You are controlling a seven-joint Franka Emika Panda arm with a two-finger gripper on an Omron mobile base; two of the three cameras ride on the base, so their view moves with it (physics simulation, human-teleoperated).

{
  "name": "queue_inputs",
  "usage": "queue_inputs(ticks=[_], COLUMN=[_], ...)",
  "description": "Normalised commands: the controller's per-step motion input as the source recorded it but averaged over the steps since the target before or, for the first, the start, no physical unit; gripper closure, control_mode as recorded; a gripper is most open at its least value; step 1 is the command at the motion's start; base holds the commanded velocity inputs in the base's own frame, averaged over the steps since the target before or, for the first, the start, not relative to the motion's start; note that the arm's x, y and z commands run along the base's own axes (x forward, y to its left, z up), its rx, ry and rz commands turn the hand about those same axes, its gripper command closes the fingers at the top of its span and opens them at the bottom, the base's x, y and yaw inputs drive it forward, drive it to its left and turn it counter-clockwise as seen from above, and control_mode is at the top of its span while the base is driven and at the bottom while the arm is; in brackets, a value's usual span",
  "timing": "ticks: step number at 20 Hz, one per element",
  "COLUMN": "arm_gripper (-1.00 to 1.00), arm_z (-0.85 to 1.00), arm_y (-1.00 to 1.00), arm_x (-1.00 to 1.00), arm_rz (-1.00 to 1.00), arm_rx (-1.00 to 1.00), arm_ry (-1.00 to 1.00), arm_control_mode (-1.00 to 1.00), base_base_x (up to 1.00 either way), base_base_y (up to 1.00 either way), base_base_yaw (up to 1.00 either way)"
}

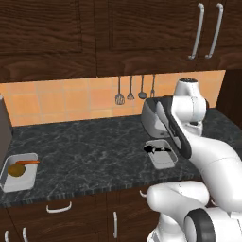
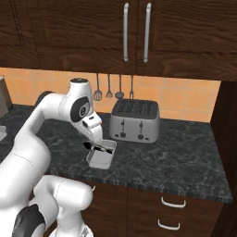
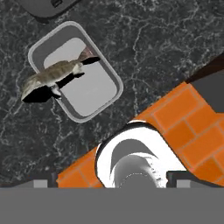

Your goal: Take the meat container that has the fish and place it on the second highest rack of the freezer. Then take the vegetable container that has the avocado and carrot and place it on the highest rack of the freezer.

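Fish (image 3: 54, 75) lies across the rim of its grey meat container (image 3: 94, 94) on the dark marble counter (image 1: 90, 151), just in front of the toaster (image 2: 135, 121). Poised above, the gripper (image 2: 94, 147) hangs wide open and empty. A clean pickup likely means descending squarely over one tray wall, clear of the fish, before closing.

Glossy white arm (image 1: 212, 156) with rounded dark joints
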Motion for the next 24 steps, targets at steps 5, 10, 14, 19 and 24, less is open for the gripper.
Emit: queue_inputs(ticks=[5,10,14,19,24], arm_gripper=[-1.00,-1.00,-1.00,-1.00,-1.00], arm_z=[-0.45,-0.35,-0.40,-0.39,-0.28], arm_y=[-0.16,-0.15,-0.01,-0.05,-0.19], arm_x=[-0.23,-0.12,0.00,0.04,0.22], arm_rz=[-0.43,-0.34,-0.13,-0.02,0.00], arm_rx=[0.03,0.02,0.00,0.00,0.01], arm_ry=[0.00,0.00,0.00,0.00,0.05], arm_control_mode=[-1.00,-1.00,-1.00,-1.00,-1.00], base_base_x=[0.00,0.00,0.00,0.00,0.00], base_base_y=[0.00,0.00,0.00,0.00,0.00], base_base_yaw=[0.00,0.00,0.00,0.00,0.00])
